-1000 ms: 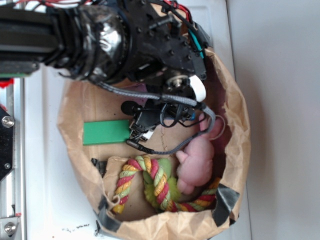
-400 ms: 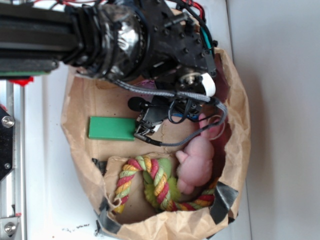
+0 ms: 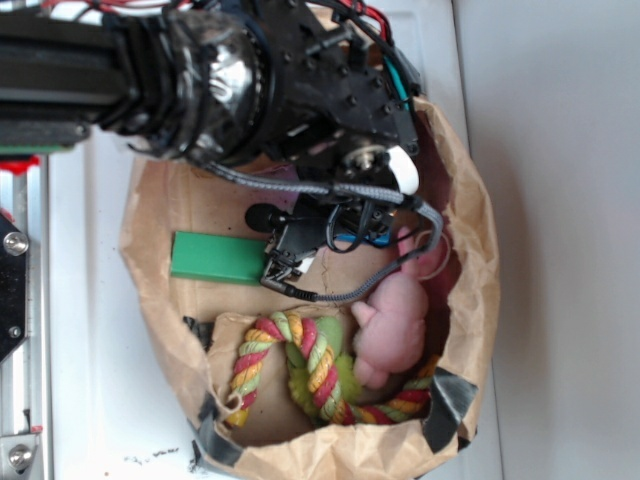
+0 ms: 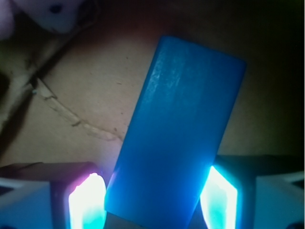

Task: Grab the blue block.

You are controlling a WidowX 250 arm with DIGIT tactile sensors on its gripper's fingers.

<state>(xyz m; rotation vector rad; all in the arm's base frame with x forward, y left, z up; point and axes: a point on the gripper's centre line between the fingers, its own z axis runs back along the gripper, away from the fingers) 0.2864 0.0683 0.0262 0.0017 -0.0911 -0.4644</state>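
A paper bag (image 3: 470, 270) is holding a green block (image 3: 215, 258), rope toy (image 3: 300, 365) and pink toy (image 3: 395, 325), while the tool (image 4: 155, 200) is pinching the blue block (image 4: 178, 129).

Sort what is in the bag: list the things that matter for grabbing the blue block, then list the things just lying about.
For the job:
- blue block, lying between the fingers
- gripper, a finger on each side of the block

Just lying about:
- green block
- rope toy
- pink soft toy
- paper bag holding it all
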